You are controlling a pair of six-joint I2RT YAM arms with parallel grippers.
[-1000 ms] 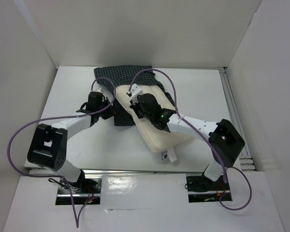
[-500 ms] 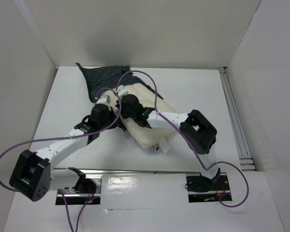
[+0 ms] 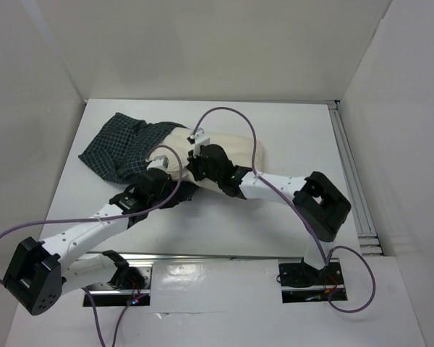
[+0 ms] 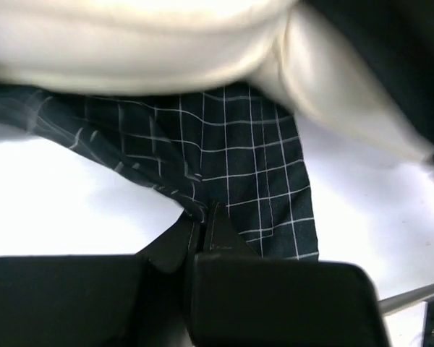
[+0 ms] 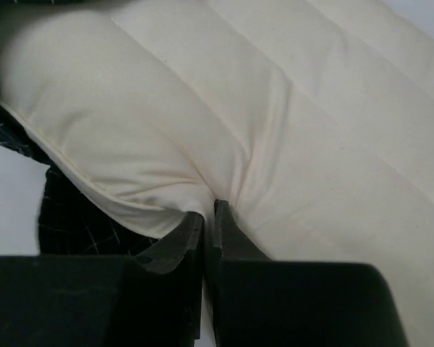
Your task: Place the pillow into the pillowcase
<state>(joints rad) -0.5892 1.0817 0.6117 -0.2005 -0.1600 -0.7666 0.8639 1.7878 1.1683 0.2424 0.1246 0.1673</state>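
In the top view the pillowcase (image 3: 119, 148) lies rumpled on the white table (image 3: 289, 130), left of centre in the upper half of the frame. The pillow (image 3: 235, 148) lies just right of it, near the middle, and its left end meets the checked cloth. The cloth laps over the upper left corner of the pillow. How far the end sits inside the opening cannot be told.

The left arm (image 3: 94, 228) reaches up from the lower left corner of the frame to the lower edge of the pillowcase. In its wrist view the left jaws are pressed together on a fold of the pillowcase (image 4: 239, 166) at its near edge. The cloth runs up from them and under the pillow (image 4: 166, 43), which fills the top of that frame. Bare table (image 4: 58, 188) shows at the left.

The right arm (image 3: 275, 189) comes in from the lower right and ends over the left part of the pillow. In its wrist view the right jaws pinch a small pucker of the pillow (image 5: 289, 108) close to its seamed edge. Dark pillowcase (image 5: 79, 224) shows beneath that edge at the lower left.
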